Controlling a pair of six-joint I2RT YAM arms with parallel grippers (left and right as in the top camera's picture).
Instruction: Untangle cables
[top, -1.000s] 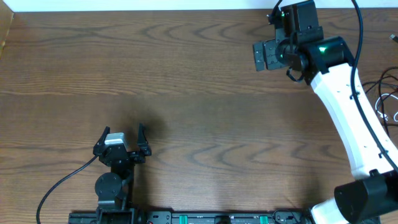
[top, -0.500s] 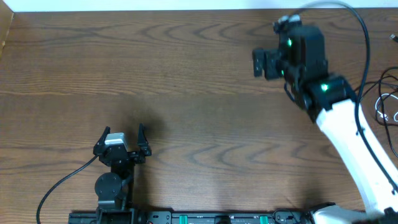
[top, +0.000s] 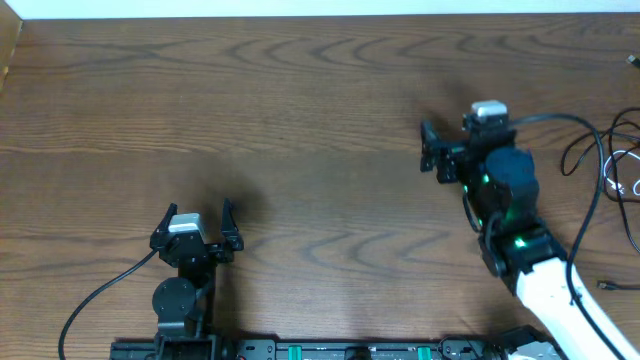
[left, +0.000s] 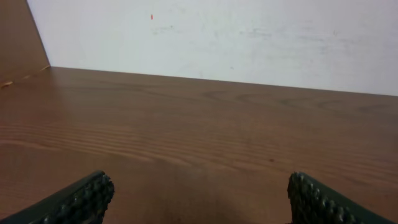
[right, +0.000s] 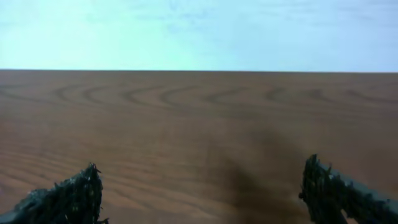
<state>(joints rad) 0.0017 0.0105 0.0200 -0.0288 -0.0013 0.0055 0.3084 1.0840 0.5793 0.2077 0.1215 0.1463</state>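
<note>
The cables (top: 618, 160) lie in a loose tangle at the far right edge of the wooden table (top: 300, 120), partly out of view. The right gripper (top: 432, 160) stands wide open and empty, left of them. The left gripper (top: 197, 222) is parked near the front, open and empty, probably waiting.
</note>
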